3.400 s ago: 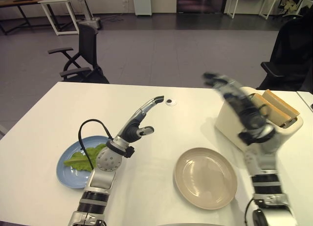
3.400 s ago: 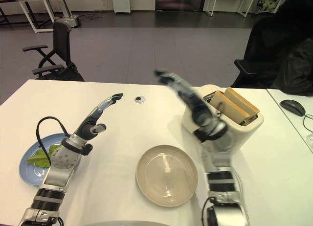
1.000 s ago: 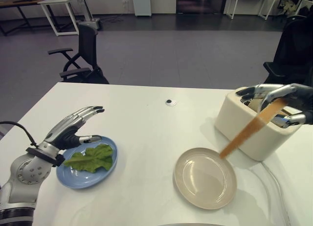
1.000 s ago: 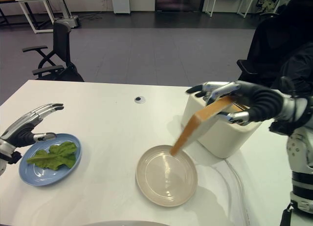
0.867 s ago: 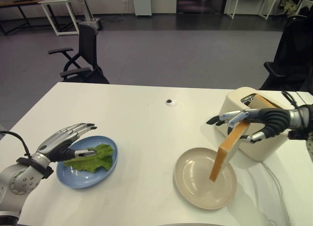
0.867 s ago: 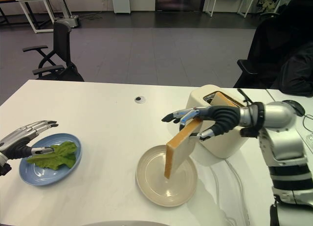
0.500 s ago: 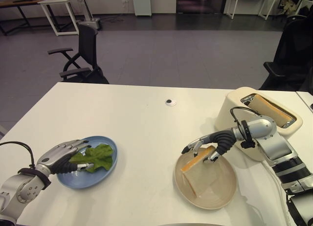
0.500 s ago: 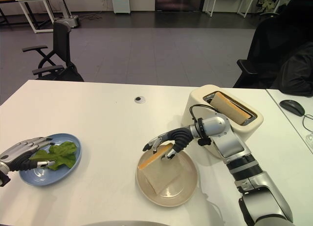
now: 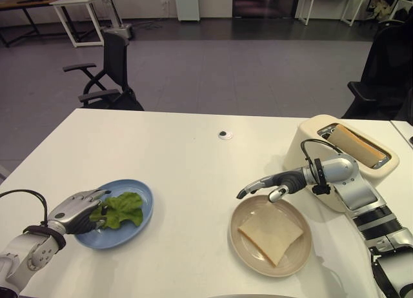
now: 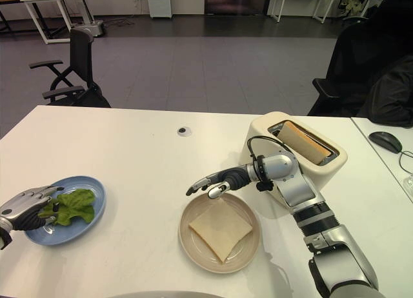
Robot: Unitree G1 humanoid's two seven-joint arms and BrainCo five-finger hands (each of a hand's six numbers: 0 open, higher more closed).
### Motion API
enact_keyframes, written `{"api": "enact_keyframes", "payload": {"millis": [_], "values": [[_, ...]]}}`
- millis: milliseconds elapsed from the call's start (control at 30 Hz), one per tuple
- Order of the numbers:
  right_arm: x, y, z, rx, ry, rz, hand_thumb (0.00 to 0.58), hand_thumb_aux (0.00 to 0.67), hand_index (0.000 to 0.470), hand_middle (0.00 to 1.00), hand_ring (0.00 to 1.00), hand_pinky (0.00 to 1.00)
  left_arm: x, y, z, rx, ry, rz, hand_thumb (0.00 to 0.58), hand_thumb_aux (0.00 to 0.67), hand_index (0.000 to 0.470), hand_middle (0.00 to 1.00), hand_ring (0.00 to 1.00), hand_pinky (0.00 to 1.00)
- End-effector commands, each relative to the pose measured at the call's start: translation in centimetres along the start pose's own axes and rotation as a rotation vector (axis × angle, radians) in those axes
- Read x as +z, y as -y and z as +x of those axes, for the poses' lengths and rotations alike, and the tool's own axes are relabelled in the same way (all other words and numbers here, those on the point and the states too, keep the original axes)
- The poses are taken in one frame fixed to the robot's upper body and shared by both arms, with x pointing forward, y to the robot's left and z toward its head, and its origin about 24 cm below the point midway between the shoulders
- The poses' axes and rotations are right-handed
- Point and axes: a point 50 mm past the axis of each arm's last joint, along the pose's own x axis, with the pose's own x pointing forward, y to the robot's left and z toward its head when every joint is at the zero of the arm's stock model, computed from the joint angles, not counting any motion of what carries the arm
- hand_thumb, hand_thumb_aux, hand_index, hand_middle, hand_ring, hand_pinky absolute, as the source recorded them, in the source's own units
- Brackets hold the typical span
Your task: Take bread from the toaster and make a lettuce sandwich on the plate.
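Left eye view has the bread slice point(image 9: 271, 237) lying flat on the beige plate point(image 9: 300, 253), at the near right of the white table point(image 9: 181, 156). The right robot hand point(image 9: 274, 182) hovers over the plate's far left rim, fingers stretched out and spread, gripping nothing and clear of the slice. Behind it stands the cream toaster point(image 9: 298, 157), with a second slice point(image 9: 355, 145) poking out of its slot. Over on the left, the left robot hand point(image 9: 77, 215) has its fingers curled onto the near edge of the lettuce point(image 9: 122, 209), which sits crumpled on the blue plate point(image 9: 129, 237). A small round disc point(image 9: 224, 135) lies farther back on the table.
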Motion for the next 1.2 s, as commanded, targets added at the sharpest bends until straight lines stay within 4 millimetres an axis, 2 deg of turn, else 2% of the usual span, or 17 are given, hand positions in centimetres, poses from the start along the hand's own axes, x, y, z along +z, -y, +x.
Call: {"api": "enact_keyframes", "payload": {"millis": [33, 100, 333, 367, 400, 467, 600, 700, 767, 867, 900, 1033, 1133, 1200], "values": [[0.5, 0.2, -0.4, -0.012, 0.013, -0.025, 0.0, 0.0, 0.0, 0.0, 0.0, 0.0, -0.1, 0.1, 0.0, -0.011, 0.0, 0.027, 0.36, 0.257, 0.181, 0.0, 0.0, 0.0], [0.6, 0.2, -0.4, -0.012, 0.019, -0.028, 0.0, 0.0, 0.0, 0.0, 0.0, 0.0, -0.1, -0.1, 0.0, 0.005, 0.004, 0.036, 0.349, 0.247, 0.173, 0.0, 0.0, 0.0], [0.7, 0.2, -0.6, -0.017, 0.025, -0.029, 0.0, 0.0, 0.0, 0.0, 0.0, 0.0, 0.1, -1.5, -0.2, 0.063, 0.024, 0.059, 0.413, 0.31, 0.217, 0.0, 0.0, 0.0], [0.7, 0.2, -0.6, -0.018, 0.026, -0.03, 0.0, 0.0, 0.0, 0.0, 0.0, 0.0, 0.1, -1.7, -0.3, 0.071, 0.023, 0.063, 0.395, 0.292, 0.205, 0.0, 0.0, 0.0], [0.7, 0.2, -0.7, -0.018, 0.026, -0.031, 0.0, 0.0, 0.0, 0.0, 0.0, 0.0, 0.0, -1.8, -0.3, 0.078, 0.022, 0.066, 0.322, 0.223, 0.157, 0.0, 0.0, 0.0], [0.7, 0.2, -0.7, -0.02, 0.027, -0.032, 0.0, 0.0, 0.0, 0.0, 0.0, 0.0, -0.2, -1.9, -0.4, 0.081, 0.016, 0.069, 0.255, 0.168, 0.118, 0.0, 0.0, 0.0], [0.7, 0.2, -0.7, -0.02, 0.028, -0.032, 0.0, 0.0, 0.0, 0.0, 0.0, 0.0, -0.6, -1.3, -0.5, 0.056, -0.004, 0.07, 0.271, 0.181, 0.127, 0.0, 0.0, 0.0], [0.6, 0.2, -0.7, -0.018, 0.027, -0.033, 0.0, 0.0, 0.0, 0.0, 0.0, 0.0, -0.5, -1.3, -0.4, 0.063, 0.001, 0.063, 0.255, 0.168, 0.118, 0.0, 0.0, 0.0], [0.6, 0.2, -0.7, -0.016, 0.027, -0.031, 0.0, 0.0, 0.0, 0.0, 0.0, 0.0, -0.3, -1.5, -0.2, 0.067, 0.009, 0.059, 0.275, 0.184, 0.129, 0.0, 0.0, 0.0], [0.6, 0.1, -0.6, -0.013, 0.028, -0.032, 0.0, 0.0, 0.0, 0.0, 0.0, 0.0, -0.3, -1.4, 0.4, 0.062, 0.009, 0.059, 0.379, 0.276, 0.194, 0.0, 0.0, 0.0], [0.6, 0.1, -0.5, -0.013, 0.028, -0.032, 0.0, 0.0, 0.0, 0.0, 0.0, 0.0, -0.4, -1.4, 0.5, 0.061, 0.007, 0.059, 0.434, 0.334, 0.234, 0.0, 0.0, 0.0], [0.5, 0.1, -0.6, -0.012, 0.027, -0.034, 0.0, 0.0, 0.0, 0.0, 0.0, 0.0, -0.7, -1.1, 1.1, 0.059, -0.005, 0.051, 0.498, 0.418, 0.293, 0.0, 0.0, 0.0], [0.5, 0.0, -0.5, -0.007, 0.027, -0.038, 0.0, 0.0, 0.0, 0.0, 0.0, 0.0, -0.7, -0.8, 1.3, 0.054, -0.003, 0.04, 0.514, 0.444, 0.311, 0.0, 0.0, 0.0], [0.5, 0.0, -0.5, -0.004, 0.029, -0.041, 0.0, 0.0, 0.0, 0.0, 0.0, 0.0, -0.6, -0.6, 1.4, 0.05, 0.002, 0.036, 0.508, 0.434, 0.304, 0.0, 0.0, 0.0]]}}
